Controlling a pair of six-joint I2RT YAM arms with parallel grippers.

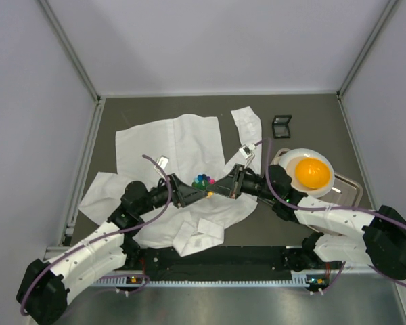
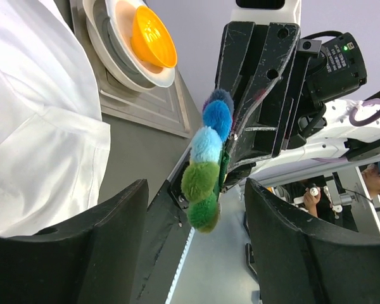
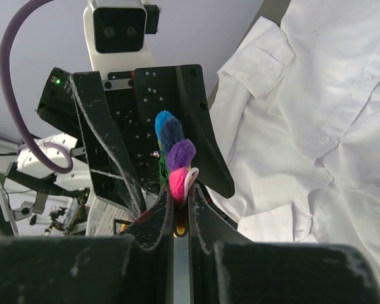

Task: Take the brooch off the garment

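Observation:
The brooch (image 1: 203, 180), a small ring of coloured pompoms, hangs in the air over the middle of the white garment (image 1: 176, 139). My right gripper (image 1: 216, 189) is shut on its lower edge. In the right wrist view the gripper (image 3: 180, 197) pinches the brooch (image 3: 175, 154) just below its pink pompom. My left gripper (image 1: 191, 191) faces it from the left and is open. In the left wrist view the green end of the brooch (image 2: 204, 177) sits just beyond the gap of the left gripper (image 2: 196, 193), touching neither finger. No cloth clings to the brooch; the garment (image 2: 31, 126) lies below it.
An orange bowl (image 1: 312, 172) sits on a white plate on a metal tray (image 1: 350, 187) at the right. A small black frame (image 1: 281, 126) lies at the back right. The shirt's sleeves spread to the left and towards the near edge.

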